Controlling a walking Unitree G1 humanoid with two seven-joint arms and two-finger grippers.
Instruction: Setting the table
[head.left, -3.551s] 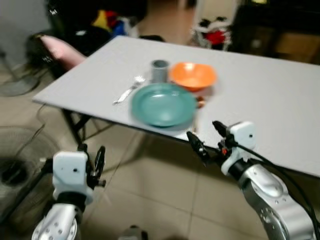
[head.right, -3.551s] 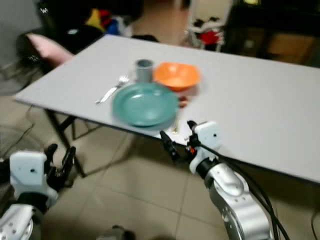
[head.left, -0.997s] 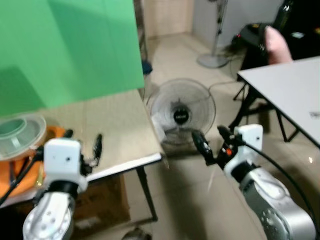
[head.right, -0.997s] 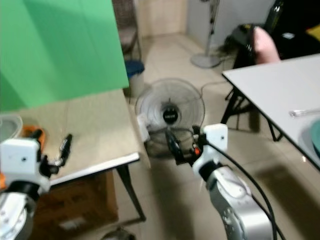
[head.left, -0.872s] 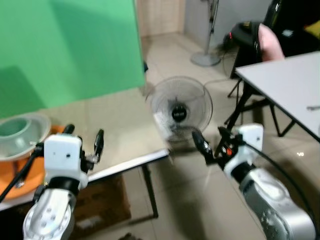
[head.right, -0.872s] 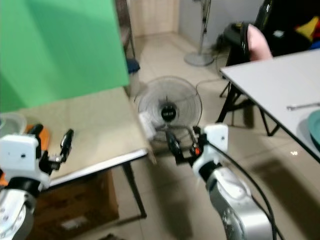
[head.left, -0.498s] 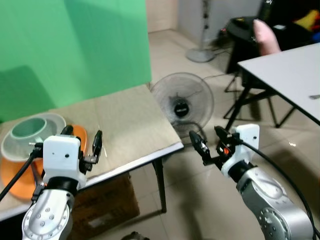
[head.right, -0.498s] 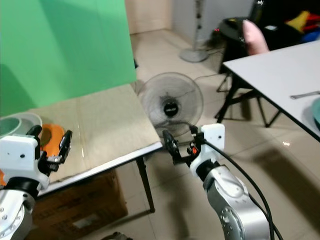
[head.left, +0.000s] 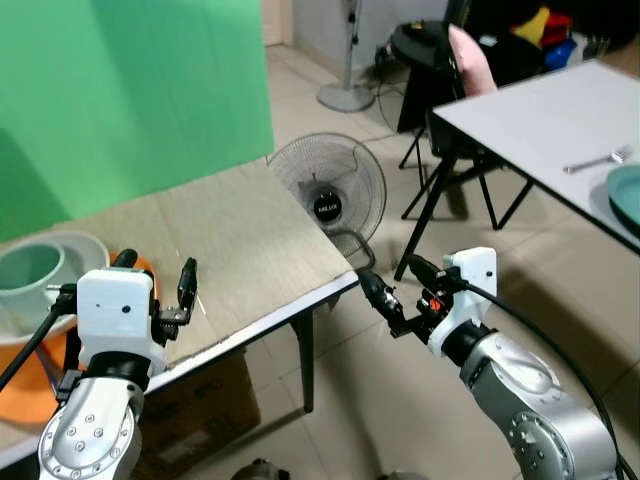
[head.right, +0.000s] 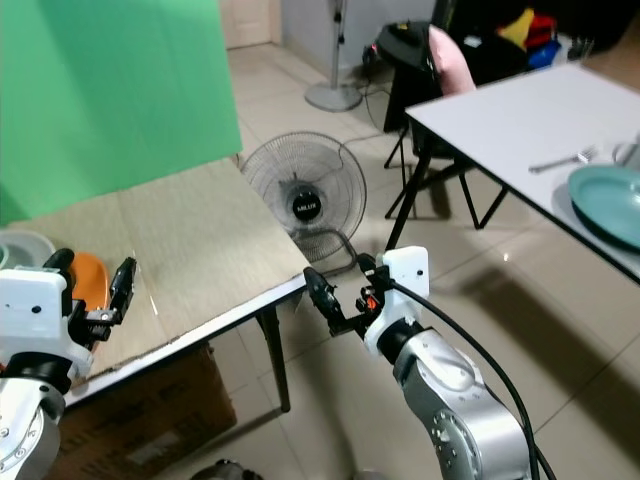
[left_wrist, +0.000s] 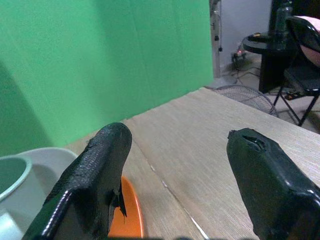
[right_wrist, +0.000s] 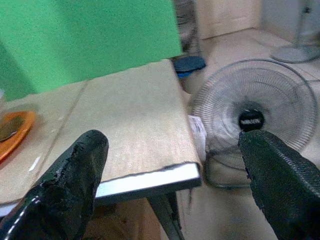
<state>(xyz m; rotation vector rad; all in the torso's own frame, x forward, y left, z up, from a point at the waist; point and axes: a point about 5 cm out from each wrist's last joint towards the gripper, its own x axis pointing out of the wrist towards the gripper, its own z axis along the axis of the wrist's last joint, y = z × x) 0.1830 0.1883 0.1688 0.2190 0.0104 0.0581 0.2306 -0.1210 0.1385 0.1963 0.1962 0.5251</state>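
A low wooden table (head.left: 250, 240) stands in front of me on the left. At its left end lie an orange plate (left_wrist: 128, 215) and a pale bowl (head.left: 60, 255) with a green cup (head.left: 25, 268) inside. My left gripper (head.left: 155, 272) hovers open over that end, empty, just right of the plate. My right gripper (head.left: 397, 285) hangs open and empty in the air, just off the wooden table's near right corner (right_wrist: 170, 174). To the far right, a teal plate (head.right: 610, 205) and a fork (head.right: 560, 158) lie on the white table (head.left: 530, 110).
A floor fan (head.left: 328, 190) stands on the tiles between the two tables. A black chair with a pink cushion (head.left: 470, 60) is behind the white table's folding legs (head.left: 440, 190). A cardboard box (head.right: 150, 420) sits under the wooden table. A green screen (head.left: 130, 90) backs it.
The view has swung and shifted, so the wooden table's corner sits closer to my right gripper and the white table's teal plate shows at right. Both grippers stay open.
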